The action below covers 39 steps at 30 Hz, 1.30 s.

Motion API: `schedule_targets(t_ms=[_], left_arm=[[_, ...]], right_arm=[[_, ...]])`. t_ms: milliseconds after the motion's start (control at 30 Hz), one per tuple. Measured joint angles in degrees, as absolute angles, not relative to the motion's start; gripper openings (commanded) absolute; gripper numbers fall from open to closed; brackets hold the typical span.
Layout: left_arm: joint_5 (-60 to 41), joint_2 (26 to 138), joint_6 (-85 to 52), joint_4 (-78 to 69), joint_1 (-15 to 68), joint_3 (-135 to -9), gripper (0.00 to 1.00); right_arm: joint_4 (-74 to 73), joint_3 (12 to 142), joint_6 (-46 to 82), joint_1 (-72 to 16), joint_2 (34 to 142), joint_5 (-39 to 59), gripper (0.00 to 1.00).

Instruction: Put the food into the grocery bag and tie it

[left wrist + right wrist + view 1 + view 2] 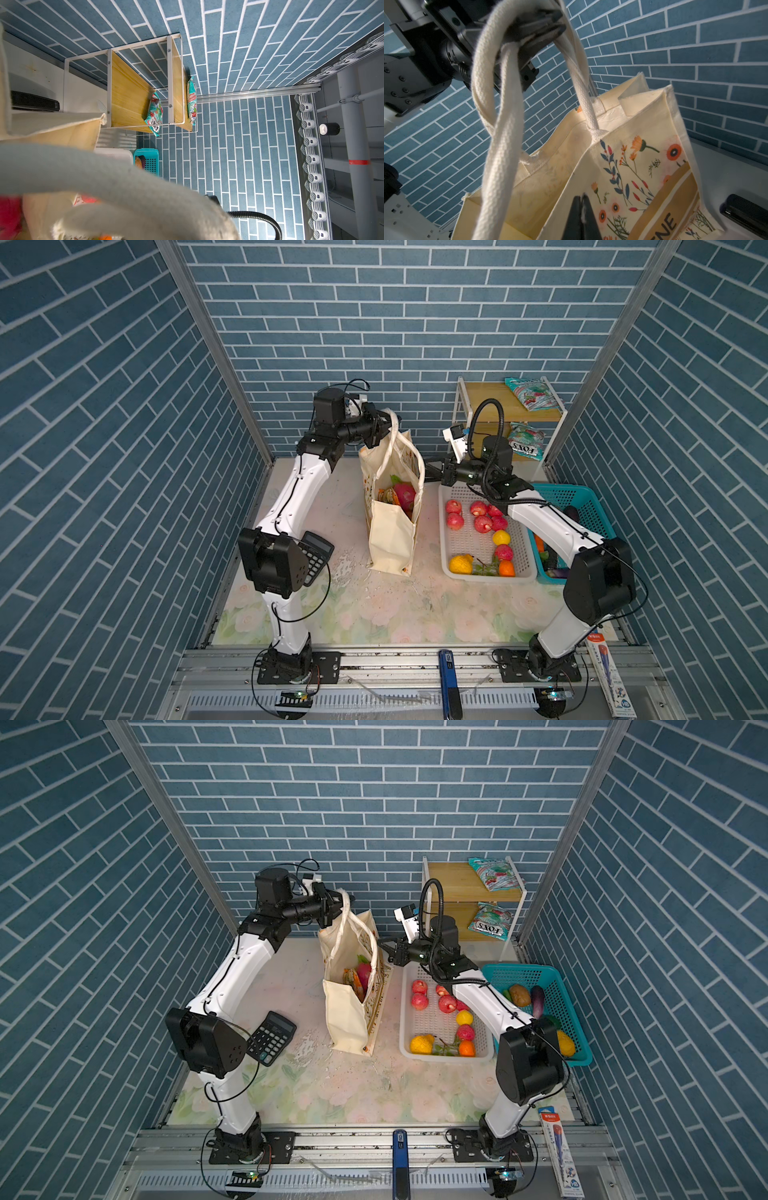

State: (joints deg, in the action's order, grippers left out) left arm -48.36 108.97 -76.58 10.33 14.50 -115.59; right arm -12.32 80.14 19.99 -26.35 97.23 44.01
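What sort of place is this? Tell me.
Probably a mock grocery checkout inside a robot test cell: a fruit basket, a snack shelf, a calculator and a half-packed bag.

Floral-print tabletop (374, 614) carried a black calculator (272, 1038) at left, a cream canvas tote (392, 539) upright mid-table, a white perforated basket (490, 577) just beside a teal basket (582, 493) at right, and a two-tier wooden rack (490, 396) behind them.
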Motion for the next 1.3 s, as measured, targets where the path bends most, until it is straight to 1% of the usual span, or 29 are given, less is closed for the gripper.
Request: schedule_targets(t_ms=[200,400,633,767,900,967,1033,1133,1300], left_arm=[[-49.2,109.0,-77.5,9.9,14.5,-115.6,0.00],[-49.2,109.0,-77.8,9.3,14.4,-115.4,0.00],[-49.0,109.0,-77.8,8.1,14.2,-114.1,0.00],[-48.8,109.0,-77.8,7.5,14.0,-113.2,0.00],[-48.7,109.0,-77.7,7.2,13.8,-112.6,0.00],[-48.6,109.0,-77.5,7.2,13.8,-112.6,0.00],[-48.7,108.9,-77.0,7.2,13.8,-112.5,0.00],[-48.5,108.4,-76.2,7.3,13.8,-111.5,0.00],[-47.8,107.8,-75.1,7.5,13.8,-110.2,0.00]], right_arm=[[-19.0,80.2,22.8,-29.9,100.3,46.3,0.00],[-26.3,80.2,26.3,-31.9,101.6,46.6,0.00],[-41.3,80.9,36.1,-32.2,104.9,44.7,0.00],[-47.4,82.6,40.6,-32.8,107.3,42.9,0.00],[-50.8,85.4,43.6,-33.6,109.2,42.0,0.09],[-52.2,86.1,44.9,-34.0,109.7,41.5,0.16],[-53.6,86.2,46.4,-34.3,110.1,41.0,0.25],[-55.3,86.2,48.1,-34.5,111.1,40.4,0.37],[-57.3,86.2,49.6,-34.7,112.4,39.8,0.48]])
